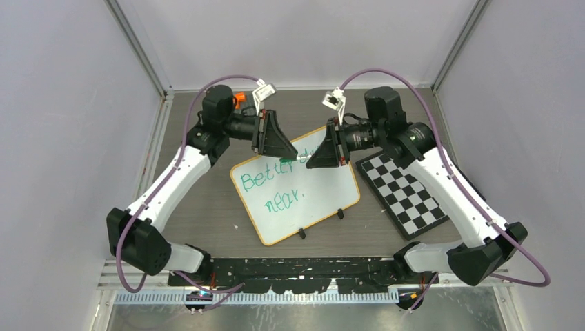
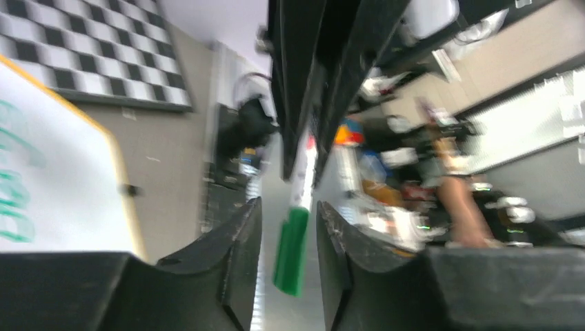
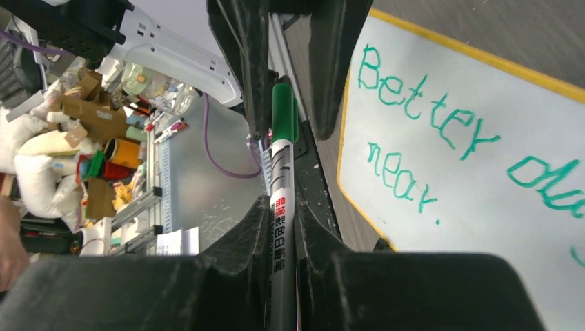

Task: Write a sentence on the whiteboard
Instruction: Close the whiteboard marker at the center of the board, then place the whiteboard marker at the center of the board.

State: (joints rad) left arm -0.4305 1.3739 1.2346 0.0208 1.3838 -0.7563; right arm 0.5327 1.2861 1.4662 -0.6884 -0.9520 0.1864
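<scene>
The whiteboard (image 1: 324, 200) lies mid-table beside the checkerboard (image 1: 407, 196), and the sentence (image 1: 272, 189) (green, two lines, closed by a dot) looks finished. Above the board's far edge the right gripper (image 3: 283, 214) is clamped on the marker (image 3: 281, 179), while the left gripper (image 2: 288, 214) has its jaws slightly apart around the green cap (image 2: 290, 252), so probably only putting the marker away remains

Green sentence (image 1: 272, 183), white whiteboard (image 1: 324, 196), black-and-white checkerboard (image 1: 407, 193).

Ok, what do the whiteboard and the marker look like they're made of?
The whiteboard: smooth white face carrying green ink, probably coated; thin orange-tan rim, likely plastic. The marker: white printed barrel, green cap, apparently smooth plastic.
</scene>
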